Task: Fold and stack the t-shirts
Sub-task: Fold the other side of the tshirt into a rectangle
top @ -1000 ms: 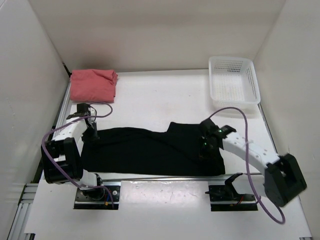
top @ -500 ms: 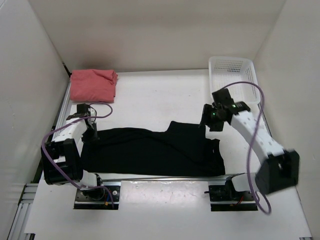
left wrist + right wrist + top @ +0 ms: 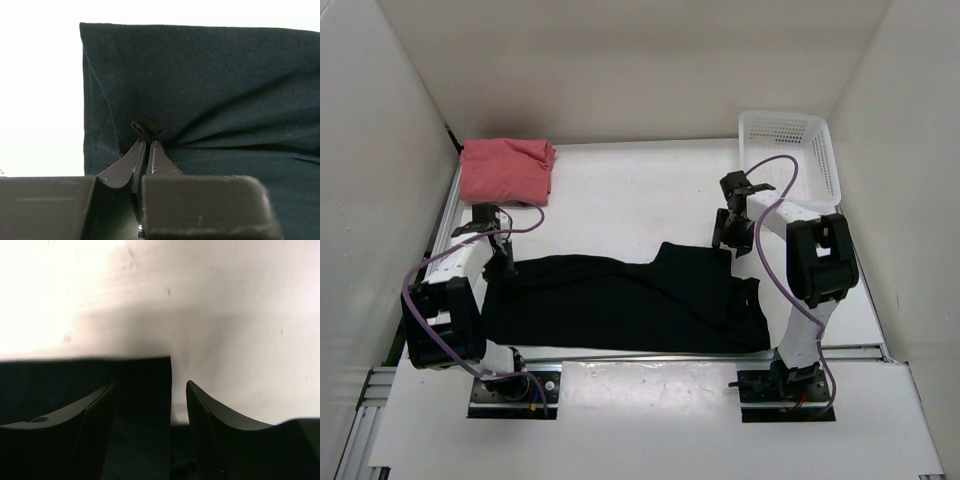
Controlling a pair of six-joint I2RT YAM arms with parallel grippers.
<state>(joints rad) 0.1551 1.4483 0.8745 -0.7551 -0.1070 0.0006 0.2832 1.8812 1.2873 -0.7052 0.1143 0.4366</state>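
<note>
Plainly, the white table (image 3: 620, 190) takes up most of the overhead view, walled in on three sides. Across its near half the black t-shirt (image 3: 620, 305) lies spread flat in a wide band between the two arms, its right part reaching farther back than its left. The white perforated basket (image 3: 828, 170) stands in the far right corner, well apart from the cloth. In the far left corner the salmon pink t-shirt (image 3: 507, 170) rests as a folded bundle against the table's left edge.

The left gripper (image 3: 503, 262) is low at the far left corner of the black shirt. Its wrist camera shows the left gripper (image 3: 146, 142) pinched tight on a small pucker of the black t-shirt (image 3: 225, 75), with creases running out from the pinch and the shirt's left edge lying straight on the white surface.

The right gripper (image 3: 728, 232) sits at the far right corner of the shirt, its arm bent back sharply toward its base. From its own camera the right gripper (image 3: 150, 385) has its fingers well apart, with a corner of the black t-shirt (image 3: 140, 370) lying below the gap between them and bare table beyond. Nothing is clamped there.
</note>
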